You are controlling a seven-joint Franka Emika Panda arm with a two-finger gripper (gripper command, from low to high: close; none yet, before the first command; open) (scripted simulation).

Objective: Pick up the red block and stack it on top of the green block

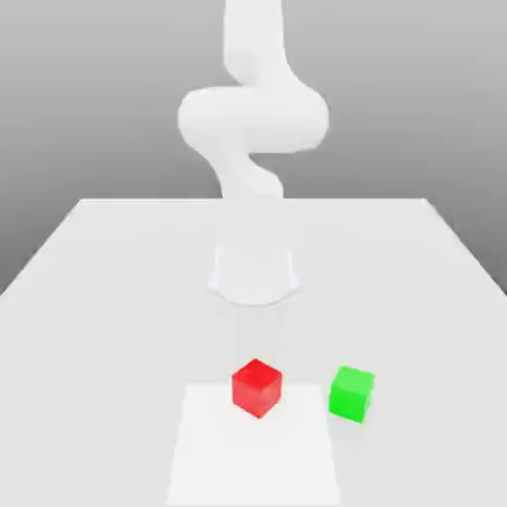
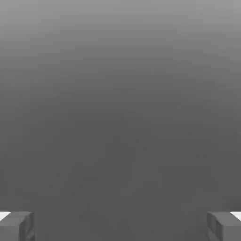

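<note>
Nearest in the exterior view lies a pale square patch on the white table, reaching down to the lower edge of the scene. The red block sits at the far edge of that patch, turned so that one corner faces the viewer, resting flat on the surface. From the red block, the green block lies at about three o'clock, near it but apart, with a strip of bare table between them; it stands just off the patch, beside its far corner on the exterior view's right, also flat on the table. Neither block touches the other or any part of the robot. Farther back, at about twelve o'clock from the red block, the round white base of the arm stands on the table, well apart from both blocks. Above it the white arm rises, bends in a thick curl and goes on upward out of the scene. In the hand view the gripper has its two grey fingertips set far apart at opposite sides, jaws spread wide, with nothing between them but plain grey ground.
</note>
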